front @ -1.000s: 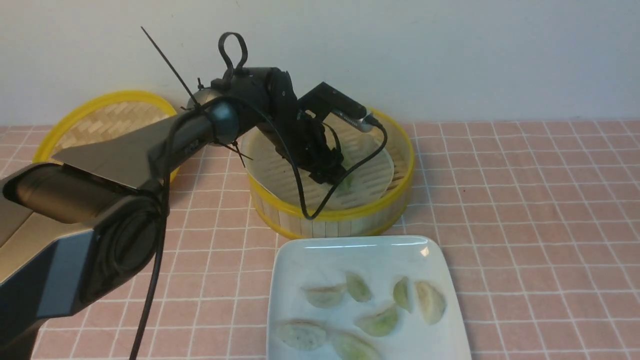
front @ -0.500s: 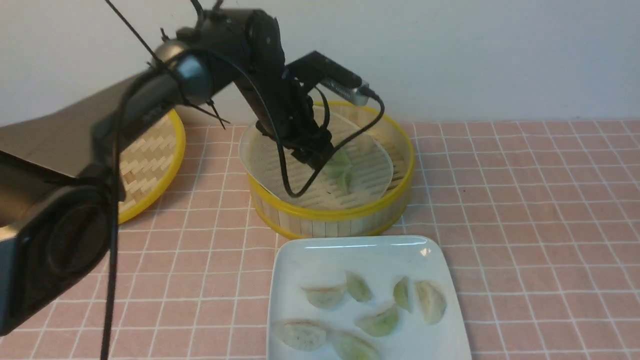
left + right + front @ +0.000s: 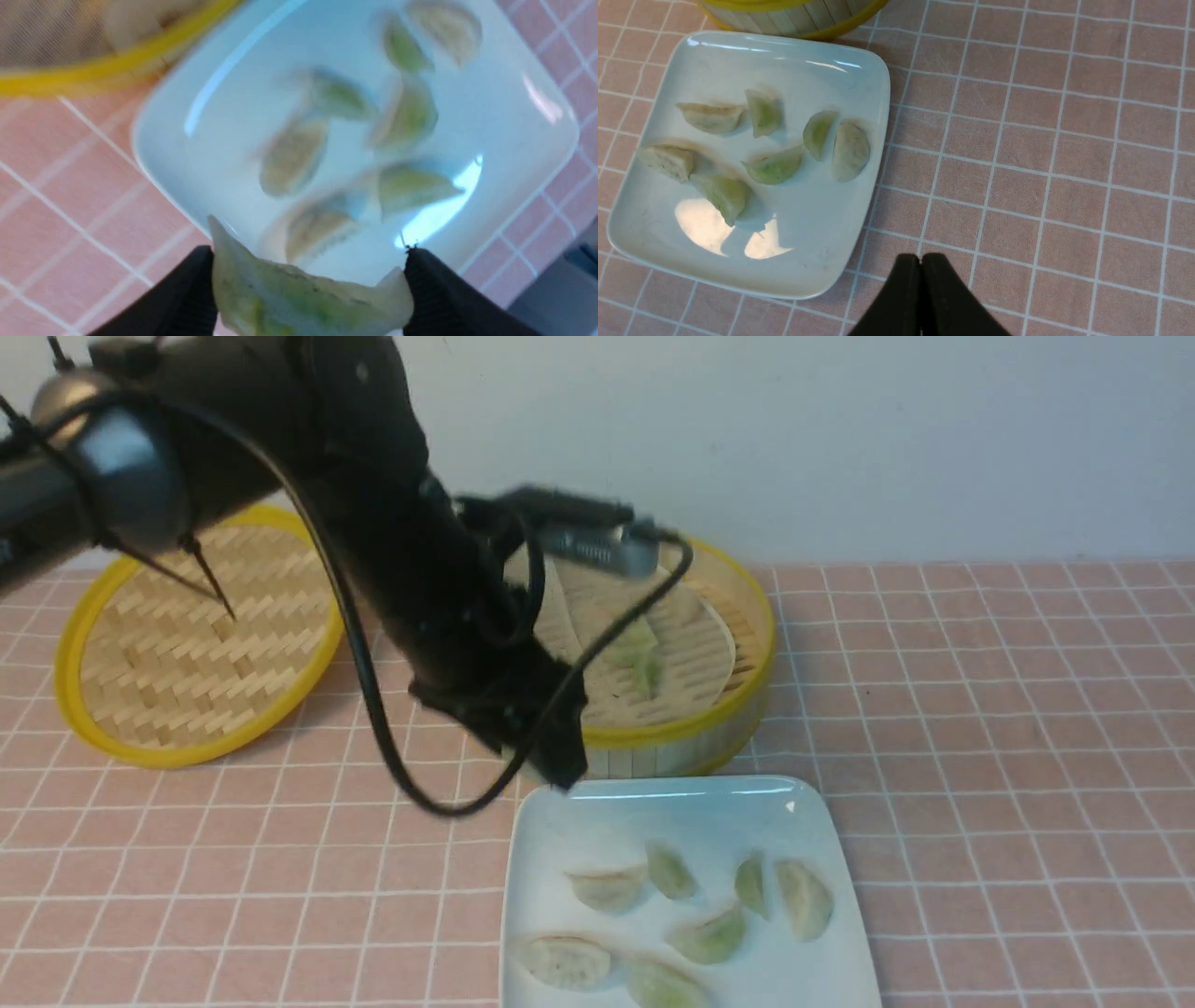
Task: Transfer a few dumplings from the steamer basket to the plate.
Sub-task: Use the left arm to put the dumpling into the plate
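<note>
My left gripper [image 3: 553, 763] hangs over the far left corner of the white plate [image 3: 597, 812], just in front of the steamer basket [image 3: 691, 751]. Its jaws are shut on a pale green dumpling [image 3: 299, 298], gripped end to end, as the left wrist view shows. Several dumplings [image 3: 709, 933] lie on the plate. A green dumpling [image 3: 639, 658] remains on the liner inside the basket. My right gripper [image 3: 920, 261] is shut and empty, hovering over the tablecloth beside the plate [image 3: 822, 224]. It is out of the front view.
The flat woven bamboo lid [image 3: 187, 644] lies at the far left of the table. A pink checked tablecloth [image 3: 980, 728] covers the table, and a pale wall stands behind. The left arm's cable [image 3: 411, 784] loops down beside the basket.
My left arm has lifted out of the steamer basket and swung towards me to the plate's far left corner, carrying a dumpling. The lid is now uncovered.
</note>
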Robot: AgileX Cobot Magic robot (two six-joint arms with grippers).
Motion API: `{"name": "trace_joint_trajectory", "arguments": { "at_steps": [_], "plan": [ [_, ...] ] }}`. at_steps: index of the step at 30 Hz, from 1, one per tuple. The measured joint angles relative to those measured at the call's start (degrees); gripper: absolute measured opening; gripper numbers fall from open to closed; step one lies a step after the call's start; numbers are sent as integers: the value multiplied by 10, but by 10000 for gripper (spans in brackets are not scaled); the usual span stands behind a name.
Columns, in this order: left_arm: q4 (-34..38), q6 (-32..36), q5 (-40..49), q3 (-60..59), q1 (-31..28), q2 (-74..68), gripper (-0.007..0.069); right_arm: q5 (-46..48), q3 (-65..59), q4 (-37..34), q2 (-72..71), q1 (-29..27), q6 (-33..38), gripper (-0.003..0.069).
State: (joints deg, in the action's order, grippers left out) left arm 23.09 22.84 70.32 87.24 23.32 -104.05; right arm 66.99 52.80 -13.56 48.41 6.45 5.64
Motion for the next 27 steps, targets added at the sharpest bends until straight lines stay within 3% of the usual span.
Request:
{"name": "trace_joint_trajectory", "arguments": {
  "at_steps": [5,12,16,23,27],
  "plan": [
    [11,63,-63,-93,41,-14,445,0,0,-8,0,0,0,-11],
    [19,51,-258,-95,55,-53,445,-11,0,-27,0,0,0,-11],
    [20,12,-275,-95,55,-69,454,-13,6,-28,13,0,13,-11],
    [22,-23,-263,-82,55,-72,575,23,62,-54,102,0,30,-11],
    [14,-56,-211,-49,55,-68,533,38,107,-69,165,1,41,-11]
  ]
}}
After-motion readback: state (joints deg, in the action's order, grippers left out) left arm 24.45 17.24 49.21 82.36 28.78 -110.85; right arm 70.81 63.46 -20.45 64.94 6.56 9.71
